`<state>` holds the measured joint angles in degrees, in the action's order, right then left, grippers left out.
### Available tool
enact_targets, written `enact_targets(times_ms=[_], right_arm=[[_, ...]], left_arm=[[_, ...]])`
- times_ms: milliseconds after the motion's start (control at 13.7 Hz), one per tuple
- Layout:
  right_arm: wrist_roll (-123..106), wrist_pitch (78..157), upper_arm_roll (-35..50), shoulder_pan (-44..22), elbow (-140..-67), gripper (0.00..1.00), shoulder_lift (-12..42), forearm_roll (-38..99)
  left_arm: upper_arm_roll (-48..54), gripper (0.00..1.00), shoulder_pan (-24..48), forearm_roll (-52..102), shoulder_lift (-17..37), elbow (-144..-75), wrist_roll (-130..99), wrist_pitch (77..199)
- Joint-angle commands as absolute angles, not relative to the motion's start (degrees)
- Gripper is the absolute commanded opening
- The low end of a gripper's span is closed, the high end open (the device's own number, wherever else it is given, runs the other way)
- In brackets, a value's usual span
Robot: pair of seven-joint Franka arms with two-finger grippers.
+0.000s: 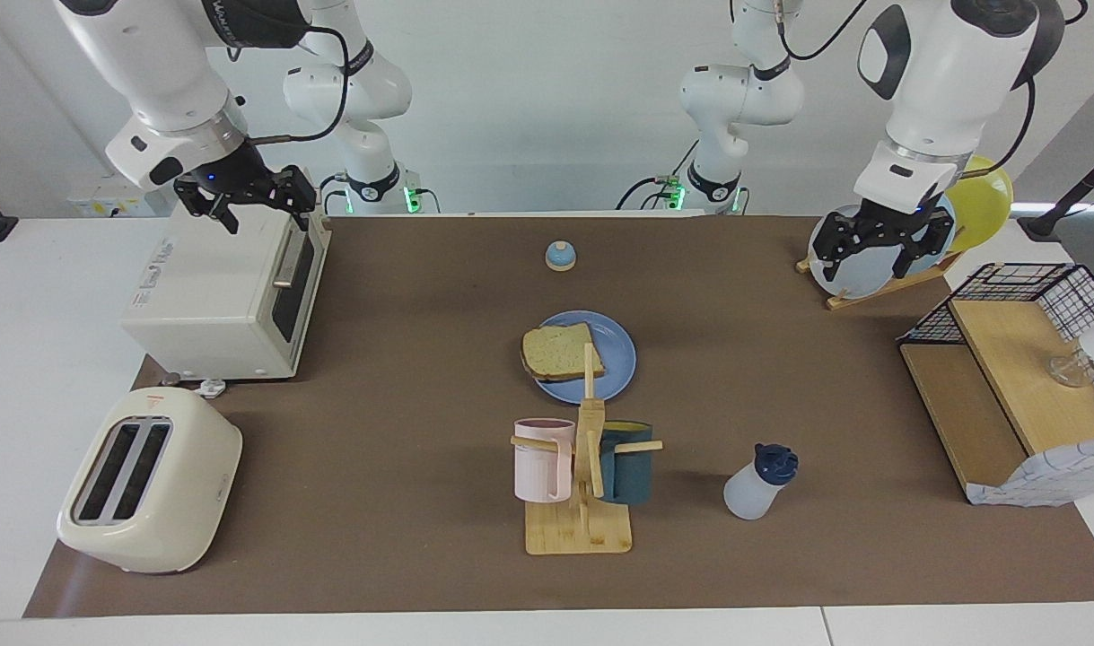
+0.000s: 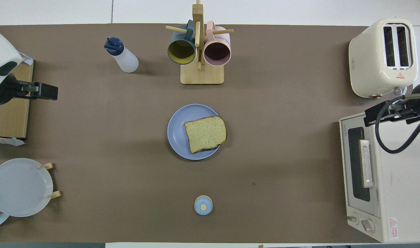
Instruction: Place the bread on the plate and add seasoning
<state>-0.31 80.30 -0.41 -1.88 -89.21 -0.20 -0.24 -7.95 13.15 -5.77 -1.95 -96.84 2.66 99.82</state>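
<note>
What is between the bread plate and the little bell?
Nothing. The overhead view shows only bare brown mat between the plate and the bell.

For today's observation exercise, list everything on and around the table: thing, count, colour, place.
bread: 1, tan, on plate
plate: 1, blue, mid-table
seasoning: 1, white, navy cap, beside mug rack
mug rack: 1, wood, holds pink and teal mugs
bell: 1, blue, nearer robots than plate
toaster: 1, cream, right arm's end
oven: 1, white, right arm's end
upright plates: 3, grey, pale-blue, yellow, left arm's end
left gripper: open, near wooden crate
right gripper: open, over oven
</note>
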Motion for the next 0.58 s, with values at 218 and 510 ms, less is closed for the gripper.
enact_targets(times_ms=[218,510], right_arm=[[-1.0,81.8,0.1,-1.8,-91.0,1.0,-1.4,-1.1],[-0.6,84.3,-0.1,-0.4,-92.7,1.0,-1.8,-0.7]], left_arm=[[-7.9,1.0,11.3,-4.4,-4.2,-97.8,5.3,96.1],[-1.2,1.0,6.4,-1.9,-3.7,-95.9,2.7,94.2]])
